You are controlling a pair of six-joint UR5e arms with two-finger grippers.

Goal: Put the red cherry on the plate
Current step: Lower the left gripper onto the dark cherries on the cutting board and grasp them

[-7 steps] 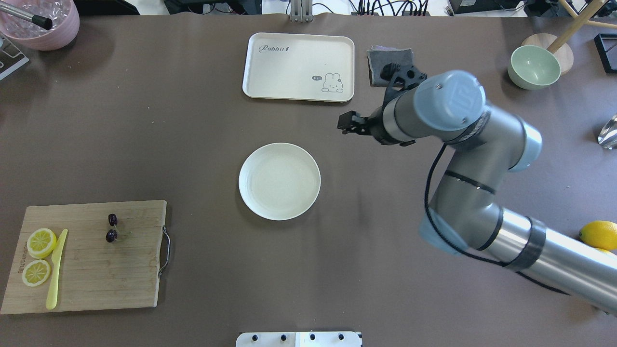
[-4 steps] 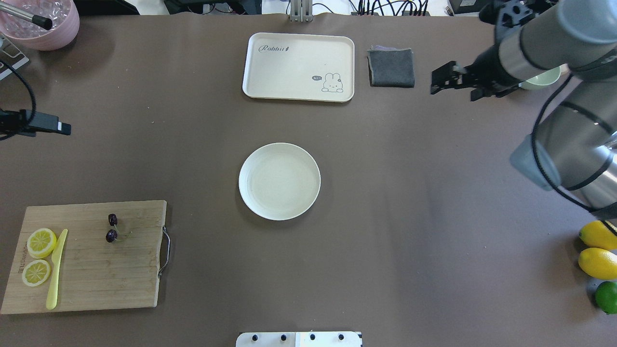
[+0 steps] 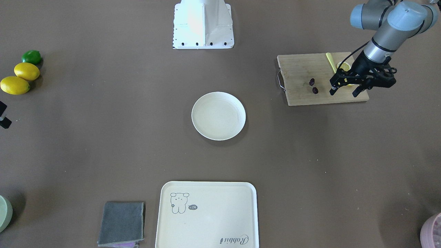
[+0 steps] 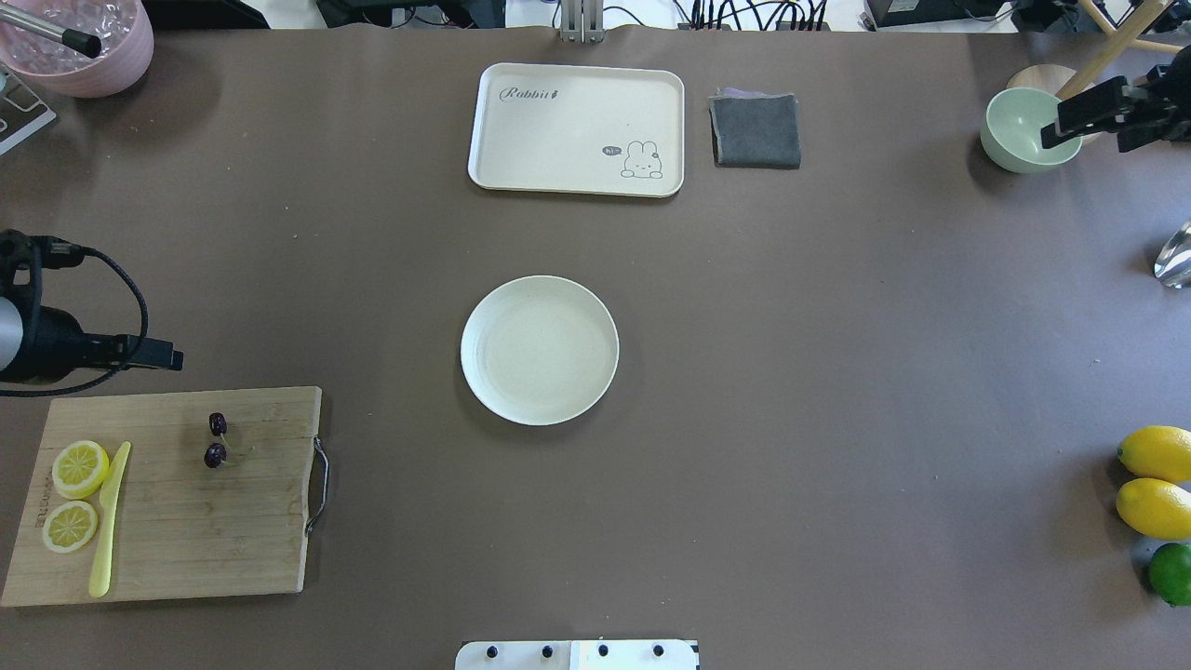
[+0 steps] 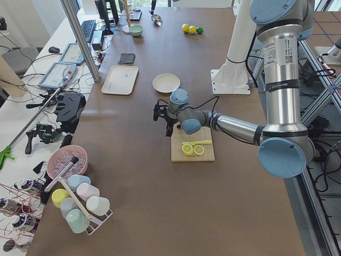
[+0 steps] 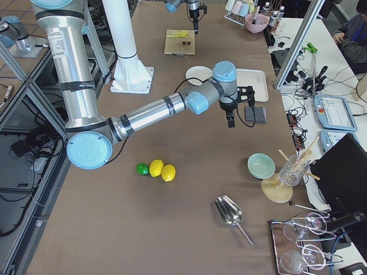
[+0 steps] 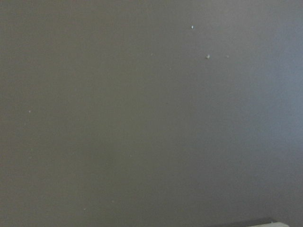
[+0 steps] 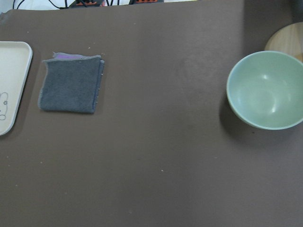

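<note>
The red cherry [image 4: 216,439], two tiny dark fruits on one green stem, lies on the wooden cutting board [image 4: 233,540], also seen from the front [image 3: 313,86]. The round cream plate [image 4: 540,350] sits bare at mid-table [image 3: 218,115]. My left gripper [image 3: 344,91] hovers open with nothing in it, just past the board's far edge and left of the cherry [image 4: 172,358]. My right gripper [image 4: 1089,126] is open and holds nothing, high at the far right beside the green bowl. Neither wrist view shows fingers or the cherry.
Two lemon slices [image 4: 74,484] and a yellow knife [image 4: 107,521] share the board. A rabbit tray [image 4: 577,130] and grey cloth [image 4: 756,130] lie at the back, a green bowl [image 4: 1028,130] far right. Lemons and a lime [image 4: 1158,507] sit at the right edge.
My right arm swung away from beside the plate to the far right corner. My left arm came in from the left edge and moved down toward the cutting board.
</note>
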